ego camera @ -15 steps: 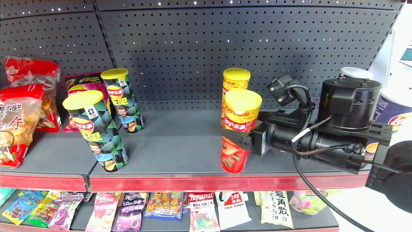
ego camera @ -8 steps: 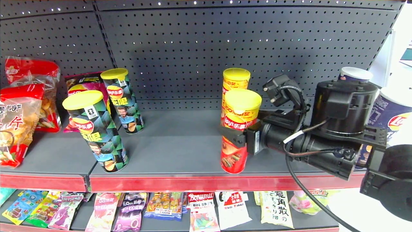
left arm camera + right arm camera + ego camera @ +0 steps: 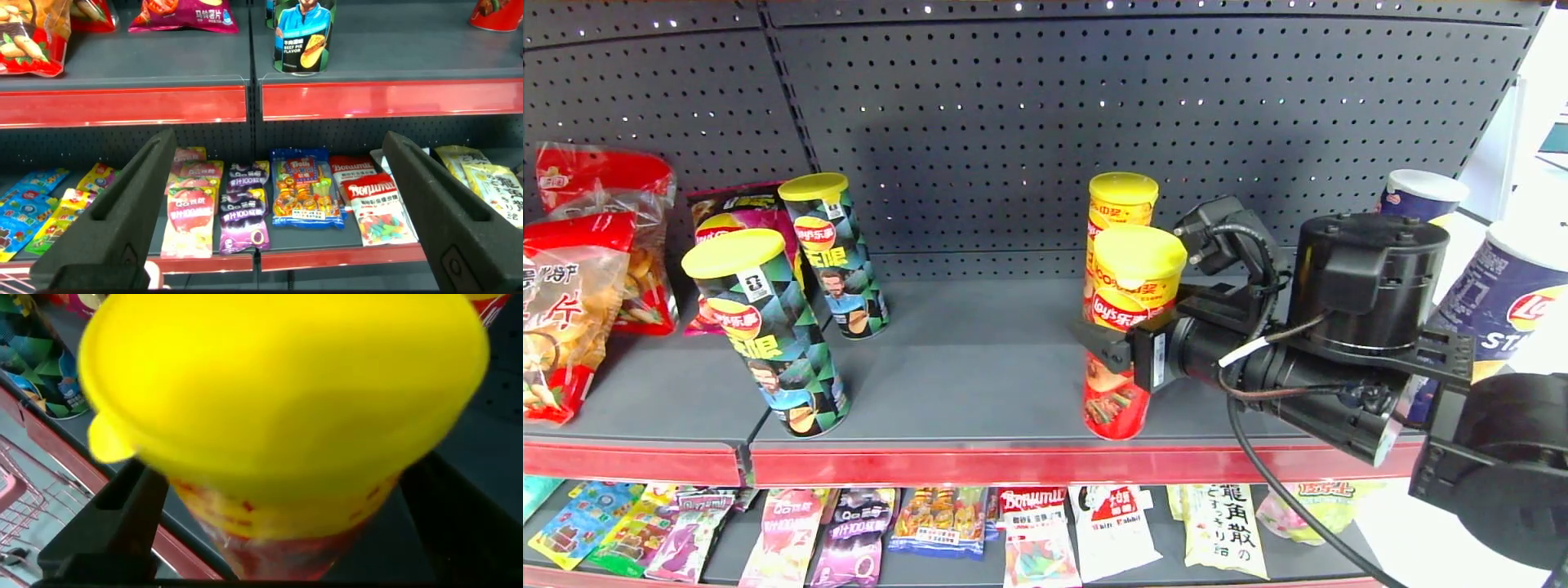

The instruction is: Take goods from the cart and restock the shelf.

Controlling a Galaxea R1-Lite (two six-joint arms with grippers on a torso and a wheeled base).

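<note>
The right jaws straddle the red can (image 3: 1131, 298) at mid-height; whether they squeeze it I cannot tell. The can stands upright on the shelf (image 3: 980, 367), near its front edge, likely lined up as the front of a row with the matching can (image 3: 1121, 200) just behind. The left jaws gape empty, lower than the red can, facing snack packets (image 3: 302, 192), probably kept clear.

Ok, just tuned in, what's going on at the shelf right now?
The right gripper is at the red chip can with the yellow lid, which stands upright at the front edge of the upper shelf, just ahead of a matching can. Whether it grips the can is unclear. The left gripper is open and empty, facing the candy bags on the lower shelf.
</note>
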